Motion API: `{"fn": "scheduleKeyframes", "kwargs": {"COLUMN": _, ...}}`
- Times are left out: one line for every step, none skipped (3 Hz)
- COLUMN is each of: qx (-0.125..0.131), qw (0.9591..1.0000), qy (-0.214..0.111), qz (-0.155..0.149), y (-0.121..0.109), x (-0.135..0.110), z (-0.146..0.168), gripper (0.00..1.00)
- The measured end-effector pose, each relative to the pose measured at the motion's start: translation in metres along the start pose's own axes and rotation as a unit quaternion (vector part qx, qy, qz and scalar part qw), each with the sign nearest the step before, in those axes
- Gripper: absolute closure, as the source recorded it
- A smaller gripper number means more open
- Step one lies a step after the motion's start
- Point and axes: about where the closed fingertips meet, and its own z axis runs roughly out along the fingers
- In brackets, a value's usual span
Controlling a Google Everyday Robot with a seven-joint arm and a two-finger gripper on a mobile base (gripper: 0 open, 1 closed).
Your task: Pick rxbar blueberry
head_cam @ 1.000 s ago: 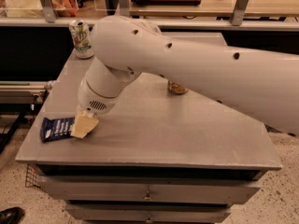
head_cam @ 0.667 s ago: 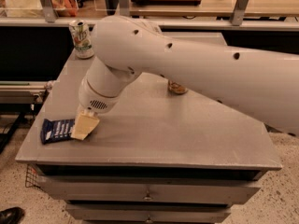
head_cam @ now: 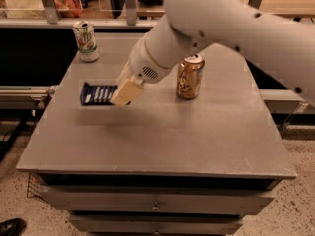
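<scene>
The rxbar blueberry [head_cam: 95, 93] is a flat dark-blue bar with white lettering. It hangs level in the air over the left part of the grey table [head_cam: 167, 146], and its shadow lies on the tabletop below it. My gripper [head_cam: 125, 92], with cream-coloured fingers, is shut on the bar's right end. The big white arm reaches in from the upper right.
A gold-brown can [head_cam: 190, 77] stands upright just right of the gripper, mid-table. A white-green can [head_cam: 86, 41] stands at the back left corner. Drawers [head_cam: 155, 203] run under the table's front edge. A shelf and railing lie behind, and a dark shoe [head_cam: 11, 226] is on the floor at bottom left.
The bar lay on the table's front left with the gripper down on it. Now it is lifted off the surface in the gripper, and the arm has risen, uncovering the gold-brown can.
</scene>
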Motion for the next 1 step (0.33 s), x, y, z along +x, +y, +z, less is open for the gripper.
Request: {"fn": "scheduleKeyframes", "kwargs": {"qx": 0.011, "qw": 0.9999, "qy": -0.008, "qz": 0.0, "y": -0.0075, "x": -0.0018, "z": -0.0111, "gripper": 1.0}}
